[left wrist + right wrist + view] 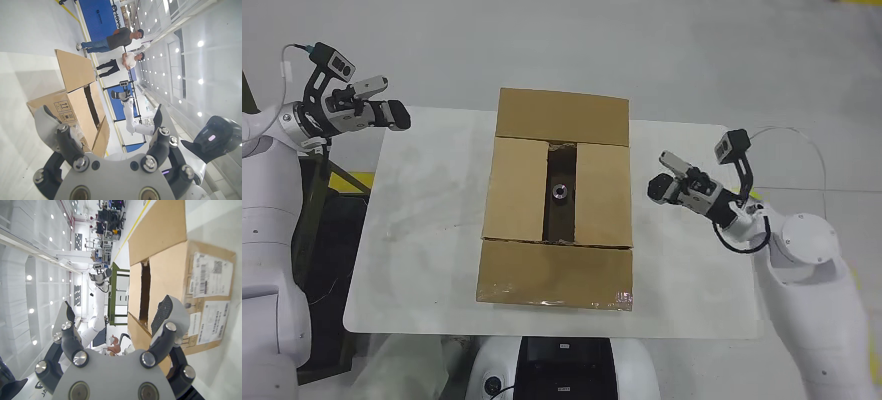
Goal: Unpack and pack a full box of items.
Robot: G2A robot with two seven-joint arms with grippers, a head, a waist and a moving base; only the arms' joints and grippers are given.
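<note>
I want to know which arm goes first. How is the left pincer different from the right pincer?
The left pincer hangs at the far corner of the table, away from the box; the right pincer hangs over the table, close beside the box. The left pincer faces the box's side with printed symbols; the right pincer faces the side with white labels. Both are open and empty.

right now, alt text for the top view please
A brown cardboard box sits centred on a white table, a small round metal part showing between its parted inner flaps. The left gripper and right gripper hover open and empty at either side.
</note>
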